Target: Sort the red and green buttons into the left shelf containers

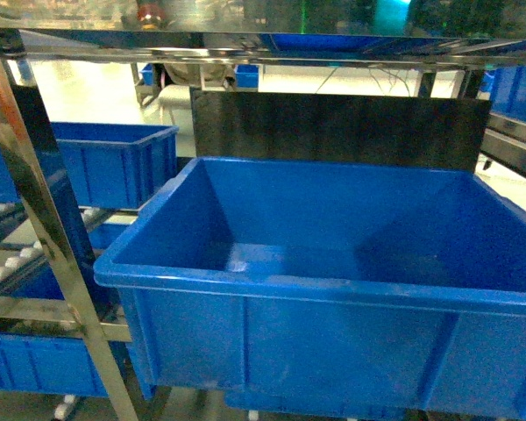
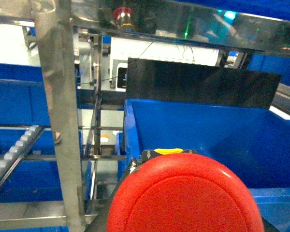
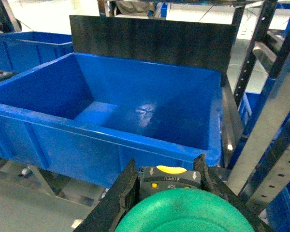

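Red button (image 2: pixel 183 195) pinched in left gripper (image 2: pixel 183 227), green button (image 3: pixel 183 212) clamped in right gripper (image 3: pixel 176 193) — both short of the blue bin (image 1: pixel 316 281), open mouth straight ahead, neither arm clearly nearer.

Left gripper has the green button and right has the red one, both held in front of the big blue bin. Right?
Not quite: the colours are swapped. The left wrist view shows the red button in the left gripper, and the right wrist view shows the green button between the right gripper's fingers. The rest holds: both are held in front of the big blue bin.
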